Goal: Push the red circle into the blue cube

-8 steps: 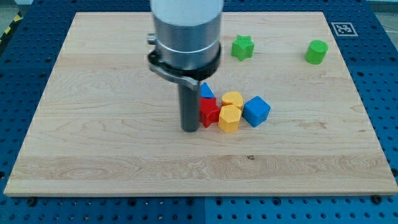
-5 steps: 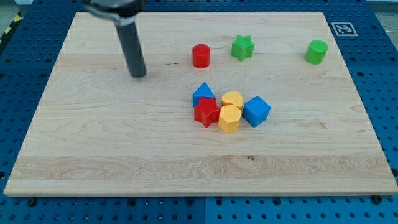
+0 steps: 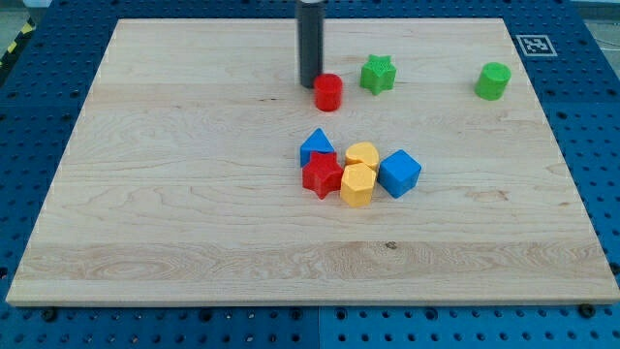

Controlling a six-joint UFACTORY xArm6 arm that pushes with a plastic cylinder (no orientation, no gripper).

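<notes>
The red circle (image 3: pixel 328 92) is a short red cylinder near the view's top centre. My tip (image 3: pixel 309 84) stands right against its upper left side. The blue cube (image 3: pixel 399 173) sits lower and to the right, at the right end of a cluster of blocks in the middle of the wooden board (image 3: pixel 174 194). The red circle and the blue cube are well apart.
The cluster holds a blue triangle (image 3: pixel 316 145), a red star (image 3: pixel 322 175) and two yellow blocks (image 3: pixel 357 184) (image 3: pixel 363 154), touching the blue cube's left side. A green star (image 3: pixel 379 74) lies just right of the red circle. A green cylinder (image 3: pixel 493 80) sits at the top right.
My tip has swung from the board's upper left to the red circle's upper left side. The red circle has shifted a little to the right and down.
</notes>
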